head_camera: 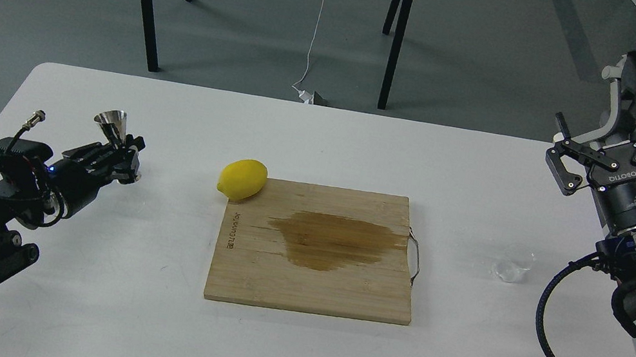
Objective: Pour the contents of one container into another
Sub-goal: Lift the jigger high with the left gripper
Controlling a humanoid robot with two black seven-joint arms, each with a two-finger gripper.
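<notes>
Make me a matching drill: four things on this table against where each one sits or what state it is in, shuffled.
Things:
1. jigger
2. clear cup
3. lemon
4. cutting board

Places or states:
A. carries a dark wet patch
B. held in the left gripper
C. at the board's far left corner
D. alone on the white table, below the open right gripper

Pairs: 1-B, 2-D, 3-C, 4-A

- Jigger (111,126): polished metal, mirror-bright.
- Cup (513,264): clear, colourless, smooth.
- Cutting board (310,275): pale wood, visible grain, dark wet-looking stain at centre.
- Lemon (242,179): yellow, matt skin.
- Table (136,317): white, smooth, matt.
</notes>
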